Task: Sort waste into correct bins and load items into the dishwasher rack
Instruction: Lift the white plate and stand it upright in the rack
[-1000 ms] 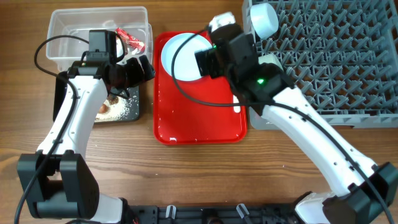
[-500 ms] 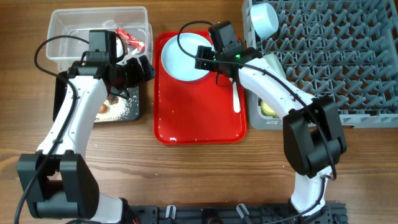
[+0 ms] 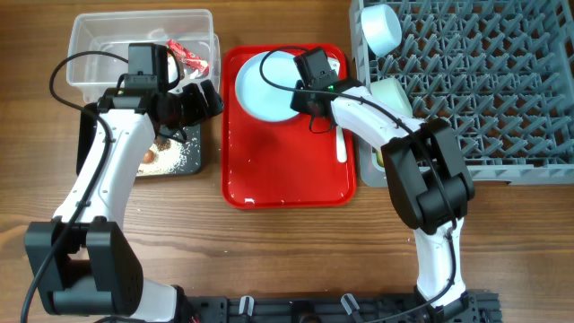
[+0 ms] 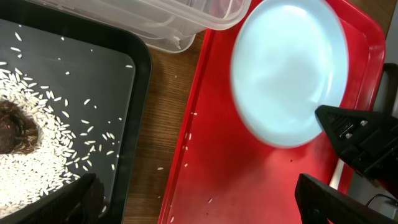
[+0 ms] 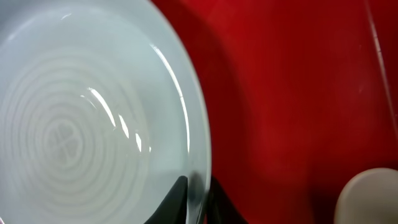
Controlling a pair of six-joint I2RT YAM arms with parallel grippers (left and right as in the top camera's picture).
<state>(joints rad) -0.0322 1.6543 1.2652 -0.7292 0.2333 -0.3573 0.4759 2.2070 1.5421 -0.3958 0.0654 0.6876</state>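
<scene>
The overhead view is bright and even, with only soft, faint shadows on the red tray [image 3: 287,170]. In the left wrist view the pale blue plate [image 4: 286,68] looks fuzzy and smeared, while the rice [image 4: 37,149] at 8 o'clock is sharp. The right wrist view is very close and soft. White glare streaks sit on the plate, and a dark shadow lies on the tray at its 3 o'clock side.

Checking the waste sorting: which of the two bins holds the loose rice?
The shallow black bin: white rice and a brown lump lie in it. The deeper clear bin holds a red-and-white wrapper.
</scene>
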